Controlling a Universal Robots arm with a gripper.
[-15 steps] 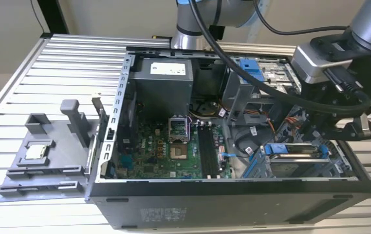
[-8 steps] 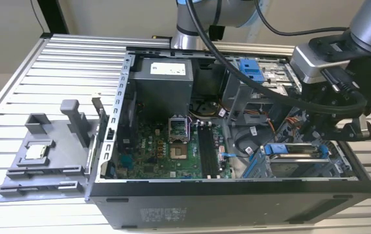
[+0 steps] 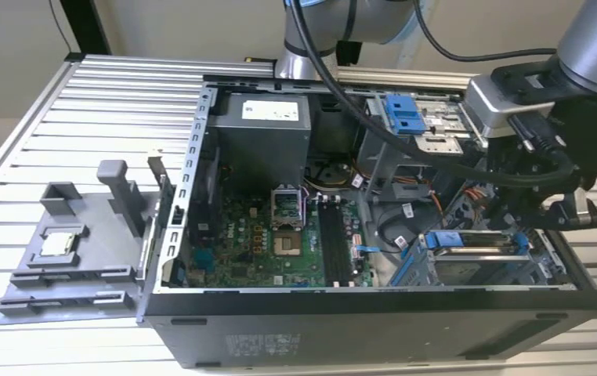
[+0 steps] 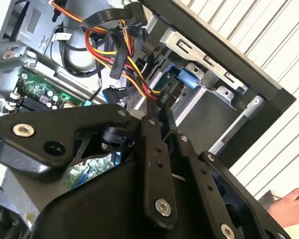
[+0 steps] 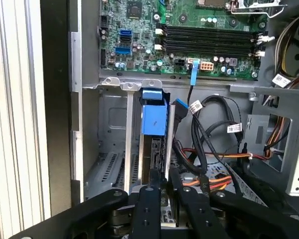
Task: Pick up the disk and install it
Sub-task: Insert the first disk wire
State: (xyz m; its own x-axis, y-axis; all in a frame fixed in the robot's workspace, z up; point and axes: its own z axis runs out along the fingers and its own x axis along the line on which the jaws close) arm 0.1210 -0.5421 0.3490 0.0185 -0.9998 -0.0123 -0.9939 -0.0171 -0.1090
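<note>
The disk [image 5: 154,149] stands on edge in the drive bay at the front corner of the open computer case [image 3: 382,313], its blue carrier tab pointing toward the motherboard. In the exterior view the disk [image 3: 474,244] shows as a silver block with a blue end at the case's lower right. My gripper [image 5: 163,186] reaches down into that bay from above. Its black fingers [image 5: 148,199] are shut on a black cable connector at the near end of the disk. In the exterior view the gripper [image 3: 516,233] hangs right over the bay.
Bundled black, orange and yellow cables [image 5: 209,149] run close beside the disk. A grey cage with a blue latch [image 3: 414,117] stands behind the bay. The motherboard [image 3: 277,235] covers part of the case floor. A grey holder [image 3: 69,282] outside carries a small square chip [image 3: 60,243]. A person's hand [image 4: 291,204] rests nearby.
</note>
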